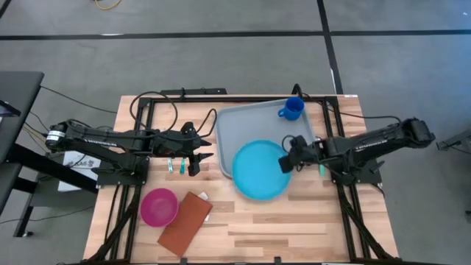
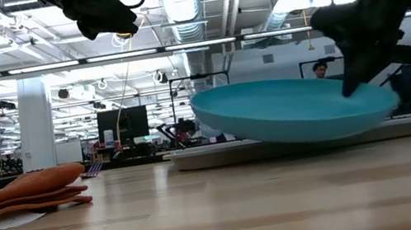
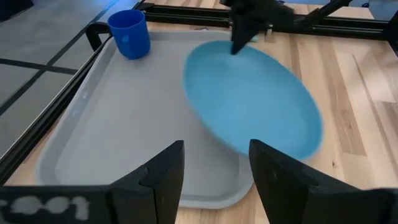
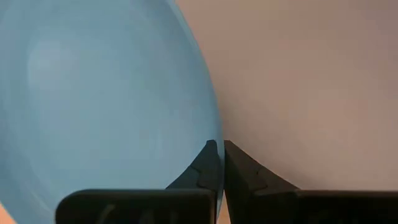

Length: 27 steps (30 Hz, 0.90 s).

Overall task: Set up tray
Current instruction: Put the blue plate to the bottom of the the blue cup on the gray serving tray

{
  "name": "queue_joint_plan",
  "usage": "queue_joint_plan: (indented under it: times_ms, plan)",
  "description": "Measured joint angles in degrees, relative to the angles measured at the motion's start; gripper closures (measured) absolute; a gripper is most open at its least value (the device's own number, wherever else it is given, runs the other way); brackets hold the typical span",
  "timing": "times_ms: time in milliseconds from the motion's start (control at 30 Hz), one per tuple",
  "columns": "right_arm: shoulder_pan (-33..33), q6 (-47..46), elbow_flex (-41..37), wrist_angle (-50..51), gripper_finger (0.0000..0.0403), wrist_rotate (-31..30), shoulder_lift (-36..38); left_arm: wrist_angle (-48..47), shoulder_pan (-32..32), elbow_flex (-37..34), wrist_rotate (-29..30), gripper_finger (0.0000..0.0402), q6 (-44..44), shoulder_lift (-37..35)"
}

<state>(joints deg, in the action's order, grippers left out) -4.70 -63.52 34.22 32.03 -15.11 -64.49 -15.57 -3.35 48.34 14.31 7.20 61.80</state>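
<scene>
Right pincer (image 1: 287, 162) is clamped shut on the right rim of the round blue plate (image 1: 260, 170), fingers (image 4: 210, 167) nearly meeting across the rim in the right wrist view. The plate is tilted: gripped edge lower, opposite side raised in the low view. It overlaps the near right part of the tray (image 1: 246, 129) and hangs past the tray's near rim.

The tray lies flat on the counter at far centre, between the two arms. A blue cup (image 1: 291, 109) stands upright in the tray's far right corner.

Left pincer (image 1: 200, 156) hovers just left of the tray, fingers (image 3: 160, 177) spread apart, holding nothing.

A pink bowl (image 1: 159, 206) sits near left on the counter, an orange-brown napkin (image 1: 185, 222) just right of it.
</scene>
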Motion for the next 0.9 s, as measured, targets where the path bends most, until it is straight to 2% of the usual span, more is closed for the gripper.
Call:
queue_joint_plan:
  times_ms: [300,467,600,900]
  plan:
    - [13.4,-2.5,0.0,-1.0,0.04,2.0,0.0,0.0,0.0,0.0,0.0,0.0231,0.0,0.0]
    - [19.0,-2.5,0.0,-1.7,0.04,8.0,0.0,0.0,0.0,0.0,0.0,0.0231,-0.3,0.0]
    - [20.9,-2.6,0.0,-0.6,0.0399,9.4,-0.5,-0.2,0.0,0.0,0.0,0.0231,-0.4,0.0]
    - [21.7,-3.8,0.0,-1.9,0.0399,7.5,-5.2,-0.4,0.0,0.0,0.0,0.0231,-0.5,0.1]
